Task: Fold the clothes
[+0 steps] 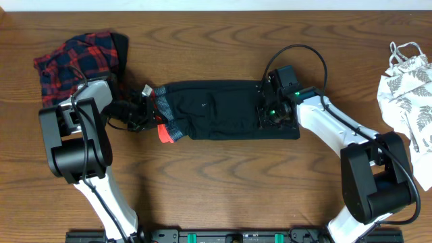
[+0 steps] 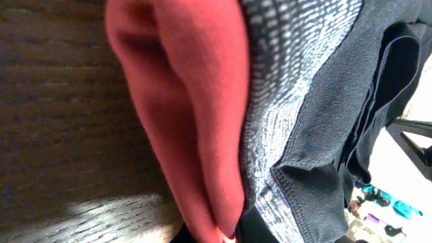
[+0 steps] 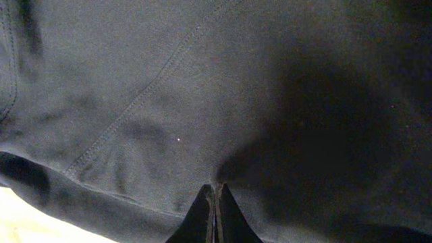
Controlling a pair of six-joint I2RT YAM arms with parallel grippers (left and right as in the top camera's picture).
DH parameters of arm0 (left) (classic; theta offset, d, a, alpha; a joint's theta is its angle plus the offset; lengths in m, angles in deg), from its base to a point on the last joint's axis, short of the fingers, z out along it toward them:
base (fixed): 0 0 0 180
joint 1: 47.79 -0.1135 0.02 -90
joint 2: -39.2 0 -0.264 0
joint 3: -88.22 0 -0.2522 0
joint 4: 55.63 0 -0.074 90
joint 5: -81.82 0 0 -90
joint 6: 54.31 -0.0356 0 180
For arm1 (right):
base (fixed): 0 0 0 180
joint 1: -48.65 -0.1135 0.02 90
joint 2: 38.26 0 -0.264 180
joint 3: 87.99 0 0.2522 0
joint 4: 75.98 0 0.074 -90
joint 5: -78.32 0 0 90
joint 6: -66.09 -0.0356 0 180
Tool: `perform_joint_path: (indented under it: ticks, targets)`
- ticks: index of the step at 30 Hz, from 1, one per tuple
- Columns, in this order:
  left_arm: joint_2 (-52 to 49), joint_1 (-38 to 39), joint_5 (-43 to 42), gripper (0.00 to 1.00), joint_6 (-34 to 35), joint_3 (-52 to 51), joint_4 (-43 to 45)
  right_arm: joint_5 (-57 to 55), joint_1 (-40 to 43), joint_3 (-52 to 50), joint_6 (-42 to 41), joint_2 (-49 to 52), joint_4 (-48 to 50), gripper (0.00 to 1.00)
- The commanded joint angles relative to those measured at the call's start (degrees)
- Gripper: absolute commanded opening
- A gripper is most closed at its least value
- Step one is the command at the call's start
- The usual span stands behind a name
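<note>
The right gripper (image 3: pixel 214 202), fingers closed but empty on the flat black cloth at the right end of the leggings (image 1: pixel 216 111), faces the left gripper (image 1: pixel 143 108), pressed against the coral waistband (image 2: pixel 196 115) at their left end, its grip impossible to judge up close. A pinch too thin could slip or raise only the top layer, spoiling the fold on the table (image 1: pixel 223 182). Beyond the leggings' left end lies the crumpled plaid piece (image 1: pixel 74 61); well off their right, the white top (image 1: pixel 408 88).

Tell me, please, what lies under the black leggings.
The wooden table shows around the black leggings; their folded layers cover whatever is directly beneath.
</note>
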Motion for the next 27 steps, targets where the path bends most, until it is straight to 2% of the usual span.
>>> perform_joint_path:
  ticks: [1, 7, 12, 22, 27]
  targets:
    - [-2.84, -0.35, 4.5, 0.06, -0.42, -1.2, 0.2, 0.46, -0.5, 0.07, -0.46, 0.31, -0.07, 0.02]
    - [-0.81, -2.27, -1.4, 0.06, -0.61, -0.24, -0.48, 0.39, -0.48, 0.07, -0.44, 0.31, -0.5, 0.03]
    - [3.85, -4.11, -0.76, 0.06, -0.28, -0.24, -0.46, -0.07, -0.48, 0.09, -0.42, 0.28, -0.46, 0.08]
    - [14.73, -5.77, 0.57, 0.06, -0.11, -0.22, -0.63, -0.31, -0.42, 0.13, -0.35, -0.13, -1.03, 0.1]
    - [19.85, -5.77, 4.87, 0.06, 1.18, -0.22, -0.92, -6.91, 0.74, 0.2, -1.84, -2.95, -1.16, 0.09]
